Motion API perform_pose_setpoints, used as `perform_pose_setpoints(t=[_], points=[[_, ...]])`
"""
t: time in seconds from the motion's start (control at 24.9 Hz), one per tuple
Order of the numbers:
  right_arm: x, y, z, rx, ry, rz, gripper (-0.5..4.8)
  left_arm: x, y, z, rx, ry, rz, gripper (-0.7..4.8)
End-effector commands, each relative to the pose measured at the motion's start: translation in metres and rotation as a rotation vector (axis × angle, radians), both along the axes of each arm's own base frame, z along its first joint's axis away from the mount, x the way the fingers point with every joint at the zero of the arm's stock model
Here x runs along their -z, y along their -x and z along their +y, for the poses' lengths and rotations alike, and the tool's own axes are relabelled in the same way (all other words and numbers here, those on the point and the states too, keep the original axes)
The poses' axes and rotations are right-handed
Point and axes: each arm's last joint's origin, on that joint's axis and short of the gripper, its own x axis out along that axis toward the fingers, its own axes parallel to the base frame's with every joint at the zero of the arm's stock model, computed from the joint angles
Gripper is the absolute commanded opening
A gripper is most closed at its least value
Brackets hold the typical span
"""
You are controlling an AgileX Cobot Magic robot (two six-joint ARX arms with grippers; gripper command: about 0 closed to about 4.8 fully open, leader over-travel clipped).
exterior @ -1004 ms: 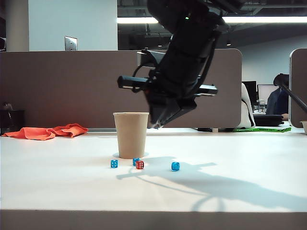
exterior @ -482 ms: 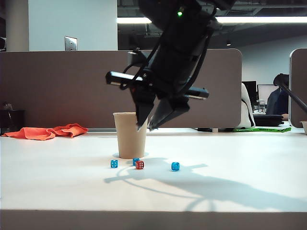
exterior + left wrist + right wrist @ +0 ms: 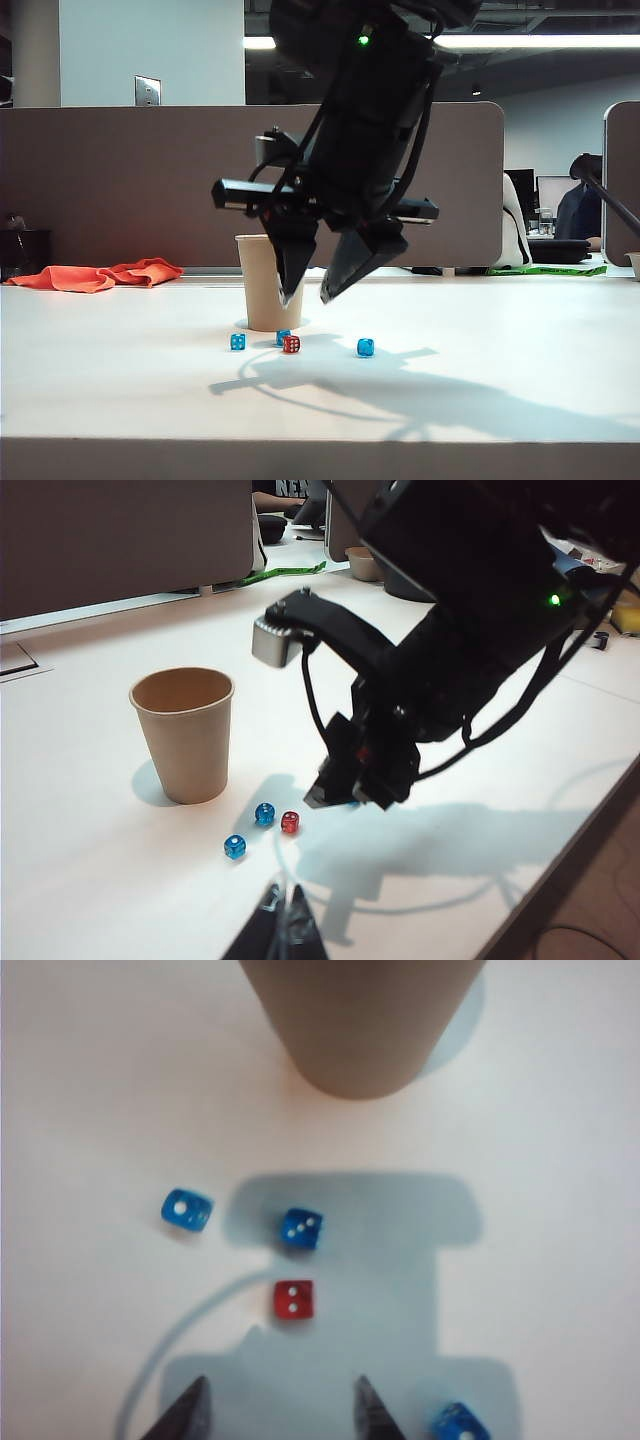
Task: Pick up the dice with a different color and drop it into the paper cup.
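Observation:
The small red die (image 3: 291, 344) (image 3: 290, 822) (image 3: 293, 1300) lies on the white table just in front of the tan paper cup (image 3: 262, 290) (image 3: 185, 735) (image 3: 360, 1020), which stands upright. My right gripper (image 3: 308, 297) (image 3: 281, 1390) hangs open a little above the table, pointing down. It holds nothing, and in the right wrist view the red die sits just beyond the gap between the fingertips. My left gripper (image 3: 285, 895) is shut and empty, well above the table, well short of the dice.
Three blue dice lie around the red one: one beside it (image 3: 283, 336) (image 3: 301, 1228), one further left (image 3: 238, 342) (image 3: 186, 1209), one to the right (image 3: 366, 347) (image 3: 458, 1423) near a right fingertip. An orange cloth (image 3: 100, 275) lies at the back left.
My right gripper has come down from cup-rim height toward the dice, shifted slightly left, and its jaws have spread from nearly shut to partly open. Dice and cup have not moved.

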Motion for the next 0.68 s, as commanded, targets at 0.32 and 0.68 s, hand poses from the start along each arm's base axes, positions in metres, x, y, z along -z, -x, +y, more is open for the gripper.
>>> perform_pose_setpoints(t=[0.32, 0.68], points=[[0.0054, 0.0013, 0.0044, -0.009, 0.011, 0.006, 2.05, -0.0029, 0.0004, -0.0001, 0.009, 0.009, -0.013, -0.06], [0.0072, 0.0043, 0.009, 0.004, 0.038, -0.029, 2.14, -0.003, 0.0004, -0.0001, 0.009, 0.009, -0.013, -0.06]])
